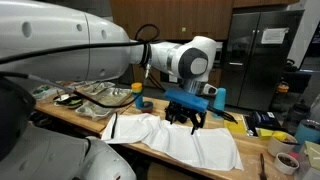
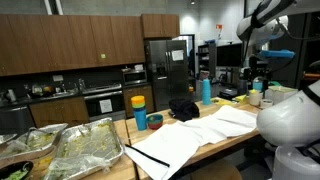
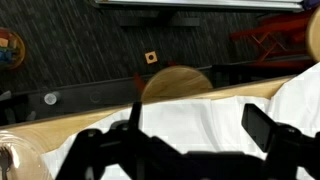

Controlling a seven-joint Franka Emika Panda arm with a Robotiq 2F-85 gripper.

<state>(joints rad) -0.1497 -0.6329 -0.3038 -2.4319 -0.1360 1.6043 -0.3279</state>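
Surroundings: foil trays (image 1: 100, 95) are sitting at one end of the wooden table (image 3: 50, 128). A blue cup (image 1: 137, 97) is standing just beside them, and a blue bottle (image 1: 218, 97) is standing on the far side of the work area. A dark refrigerator (image 1: 262, 50) is filling the background. In the wrist view a round wooden stool (image 3: 175, 82) is showing on the floor beyond the table edge. Nothing is standing between the fingers and the fabric.

White cloth (image 1: 195, 145): lying spread over the table, between cup and bottle, reaching the near edge; it is also showing in an exterior view (image 2: 190, 140).

Arm: reaching level across the table, wrist bending so the gripper (image 1: 187, 122) is pointing down over the cloth's far part. Contact: none.

Gripper (image 3: 185, 145): fingers (image 3: 265, 130) standing spread wide, holding nothing.
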